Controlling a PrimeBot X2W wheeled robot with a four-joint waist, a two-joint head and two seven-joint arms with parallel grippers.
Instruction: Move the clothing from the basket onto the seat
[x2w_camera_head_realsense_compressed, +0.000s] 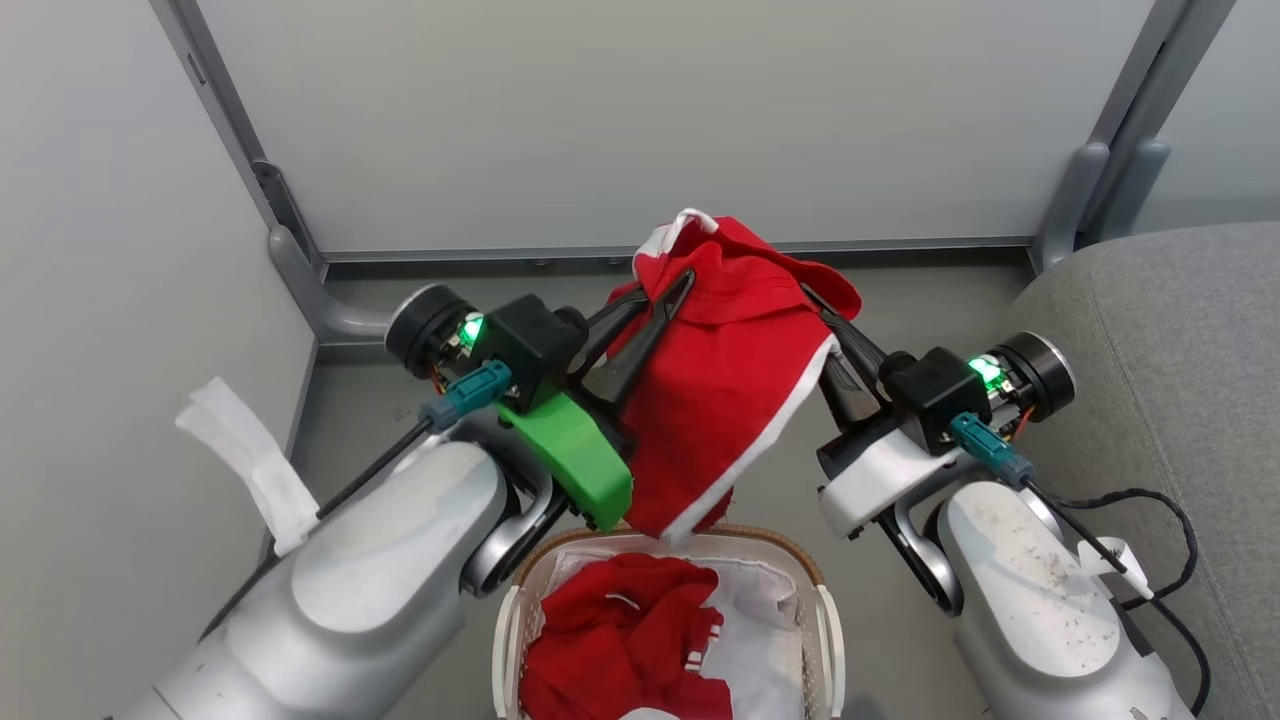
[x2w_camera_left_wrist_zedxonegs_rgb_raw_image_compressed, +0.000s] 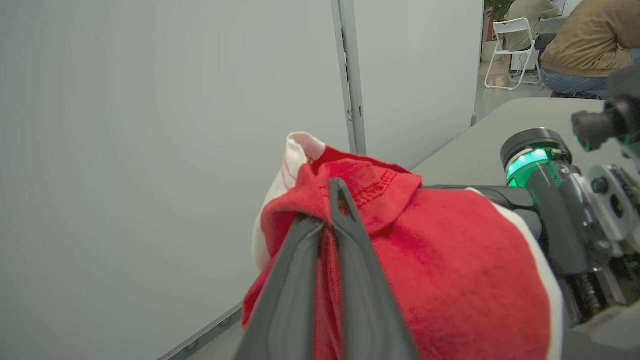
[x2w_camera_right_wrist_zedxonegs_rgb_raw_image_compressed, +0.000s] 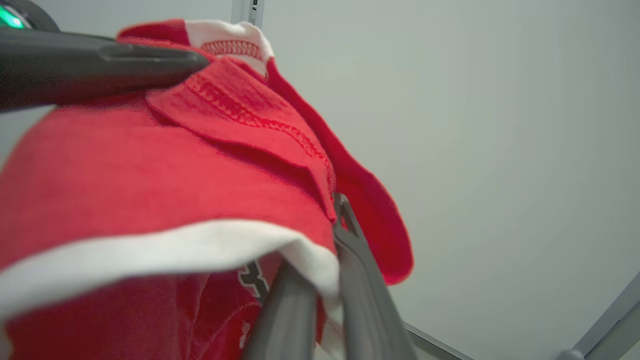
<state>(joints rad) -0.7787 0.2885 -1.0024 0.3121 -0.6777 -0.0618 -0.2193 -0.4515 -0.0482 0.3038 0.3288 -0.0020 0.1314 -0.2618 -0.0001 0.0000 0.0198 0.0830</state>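
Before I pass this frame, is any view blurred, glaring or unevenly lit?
Head view: sharp, flat even light, no glare, the red garment crisp. Left wrist view: the near fingers are soft, the background sharper. Right wrist view: close fabric and the other arm's finger are blurred.

Left forearm (x2w_camera_head_realsense_compressed: 390, 560) and right forearm (x2w_camera_head_realsense_compressed: 1030, 590) angle up and inward, both jaws clamped shut.

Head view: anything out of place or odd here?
Nothing spilled or damaged. Minor: a loose white strip sticks out from the left arm's cable, and dark specks dot the right forearm. The lifted red garment hangs bunched, its lowest corner at the basket's far rim.
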